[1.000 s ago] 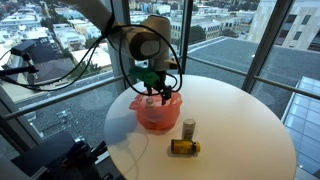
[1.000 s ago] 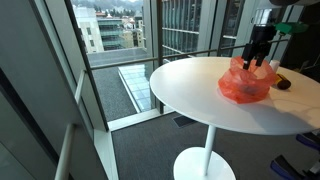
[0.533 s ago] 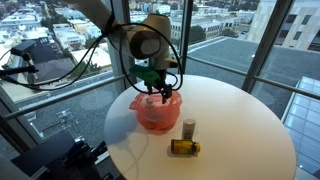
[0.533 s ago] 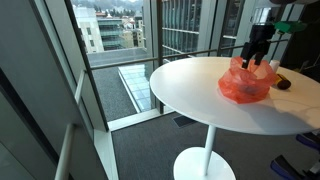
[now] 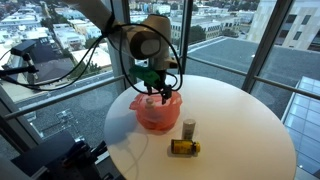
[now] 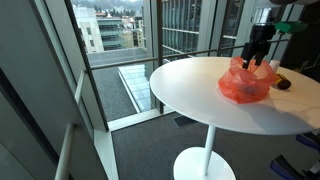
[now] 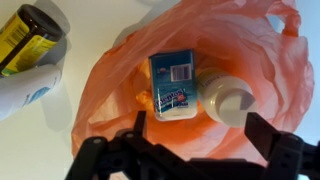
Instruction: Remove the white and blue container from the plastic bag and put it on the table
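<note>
An orange plastic bag (image 7: 190, 60) lies open on the round white table (image 5: 240, 120); it shows in both exterior views (image 5: 155, 112) (image 6: 246, 85). In the wrist view a white and blue container (image 7: 175, 82) lies inside the bag, next to a white-capped bottle (image 7: 228, 103). My gripper (image 7: 200, 135) is open, its two fingers hanging just above the bag's mouth, empty. In an exterior view the gripper (image 5: 158, 92) hovers over the bag's top.
A small upright bottle (image 5: 188, 128) and an amber jar with a yellow label (image 5: 184, 147) lying on its side sit on the table beside the bag; both show in the wrist view (image 7: 25, 35). Glass walls surround the table.
</note>
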### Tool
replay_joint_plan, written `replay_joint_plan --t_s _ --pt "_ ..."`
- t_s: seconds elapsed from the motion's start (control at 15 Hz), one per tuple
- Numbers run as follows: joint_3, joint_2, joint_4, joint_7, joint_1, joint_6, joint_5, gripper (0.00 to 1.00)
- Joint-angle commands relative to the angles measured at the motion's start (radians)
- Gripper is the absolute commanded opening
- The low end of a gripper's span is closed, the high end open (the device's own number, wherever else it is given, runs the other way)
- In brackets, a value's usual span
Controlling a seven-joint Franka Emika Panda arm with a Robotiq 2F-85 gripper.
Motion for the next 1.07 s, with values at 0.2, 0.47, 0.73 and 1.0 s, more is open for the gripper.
replay_joint_plan --t_s 0.2,0.47,0.73,1.0 --pt "-0.009 -0.016 -0.025 -0.004 -0.006 -0.047 0.005 1.00" --pt "-0.018 -0.018 -0.040 0.013 -0.005 -0.069 -0.003 1.00" --pt "-0.020 -0.006 -0.059 0.008 -0.007 -0.055 0.009 1.00" --pt "-0.013 0.014 -0.075 -0.009 -0.005 -0.008 0.017 1.00"
